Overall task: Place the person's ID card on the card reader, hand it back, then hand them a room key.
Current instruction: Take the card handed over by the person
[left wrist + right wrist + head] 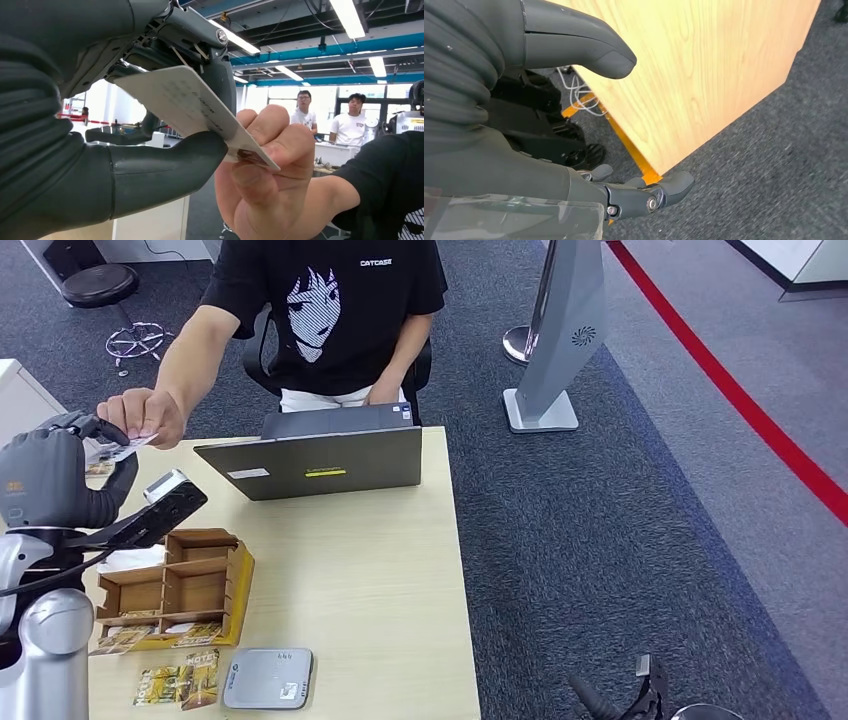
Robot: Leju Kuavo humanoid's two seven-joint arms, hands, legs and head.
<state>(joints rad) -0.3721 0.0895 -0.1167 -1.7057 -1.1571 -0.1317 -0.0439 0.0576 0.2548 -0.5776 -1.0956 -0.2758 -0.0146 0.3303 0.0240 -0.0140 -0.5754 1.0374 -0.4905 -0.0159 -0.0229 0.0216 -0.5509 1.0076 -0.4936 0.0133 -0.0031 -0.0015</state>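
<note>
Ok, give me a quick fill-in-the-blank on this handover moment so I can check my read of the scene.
1. The card is held at once by the left robot hand and the person's ____.
2. The grey laptop on the table stands ____.
3. The flat grey card reader lies on the table in front of the wooden ____.
4. The right robot hand hangs beside the table, holding ____.

Missing words: hand; open; organiser; nothing

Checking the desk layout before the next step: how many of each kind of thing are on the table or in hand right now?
Laptop: 1
Card reader: 1
Wooden organizer box: 1
Card in the left hand and person's hand: 1
Total of these, without the room key cards: 4
</note>
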